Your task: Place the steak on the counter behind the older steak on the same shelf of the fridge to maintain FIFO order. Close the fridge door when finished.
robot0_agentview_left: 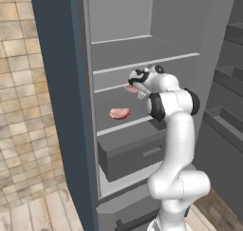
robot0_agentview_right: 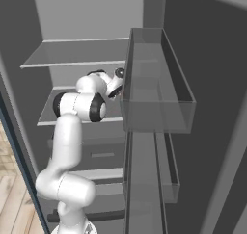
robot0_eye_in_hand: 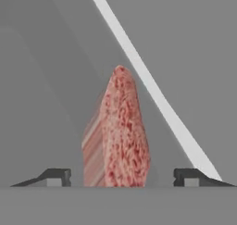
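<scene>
The steak [robot0_eye_in_hand: 121,131] is a flat raw slab, salmon-pink with a grainy mottled face and a paler striped edge, seen edge-on and standing tall in the hand view between the two dark fingertips [robot0_eye_in_hand: 54,177]. The tool [robot0_eye_in_hand: 122,178] is open, its tips spread wide with clear gaps on both sides of the meat. In the left base view it shows as a pink sliver at the arm's hand, toward the back of the lowest shelf [robot0_agentview_left: 124,125] of the fridge [robot0_agentview_left: 57,97]. Two steaks in all: the older steak [robot0_agentview_left: 119,113] lies flat nearer the shelf's front edge, pink with a redder rim.
</scene>
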Motion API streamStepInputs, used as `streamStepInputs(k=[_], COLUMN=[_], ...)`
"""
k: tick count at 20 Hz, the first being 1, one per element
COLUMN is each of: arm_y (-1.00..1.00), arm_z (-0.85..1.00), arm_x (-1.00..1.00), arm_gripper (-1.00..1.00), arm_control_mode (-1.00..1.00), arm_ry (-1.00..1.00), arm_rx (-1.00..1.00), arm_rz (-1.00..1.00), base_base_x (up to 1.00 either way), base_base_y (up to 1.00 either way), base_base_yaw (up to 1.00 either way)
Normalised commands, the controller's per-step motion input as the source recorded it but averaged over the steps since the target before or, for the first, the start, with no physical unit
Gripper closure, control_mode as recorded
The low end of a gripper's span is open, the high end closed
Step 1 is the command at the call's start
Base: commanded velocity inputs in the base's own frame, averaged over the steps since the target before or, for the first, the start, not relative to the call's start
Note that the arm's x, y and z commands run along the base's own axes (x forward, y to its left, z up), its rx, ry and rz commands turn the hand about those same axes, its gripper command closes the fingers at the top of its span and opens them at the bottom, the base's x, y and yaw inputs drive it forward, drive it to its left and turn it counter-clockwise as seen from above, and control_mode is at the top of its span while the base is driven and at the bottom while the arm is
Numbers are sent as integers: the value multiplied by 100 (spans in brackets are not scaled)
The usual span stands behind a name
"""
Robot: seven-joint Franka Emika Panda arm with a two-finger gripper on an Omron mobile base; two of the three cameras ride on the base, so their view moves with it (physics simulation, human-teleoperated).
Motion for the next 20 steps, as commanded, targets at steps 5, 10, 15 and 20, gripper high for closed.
streamStepInputs(k=[5,10,15,20], arm_y=[24,35,16,-1], arm_z=[-1,0,6,41], arm_x=[-45,-67,-93,-100], arm_gripper=[-100,-100,-100,-100], arm_control_mode=[-100,-100,-100,-100], arm_ry=[-8,-7,-8,-15], arm_rx=[-2,0,0,0], arm_rz=[1,0,0,0], base_base_x=[0,0,0,0], base_base_y=[0,0,0,0], base_base_yaw=[0,0,0,0])
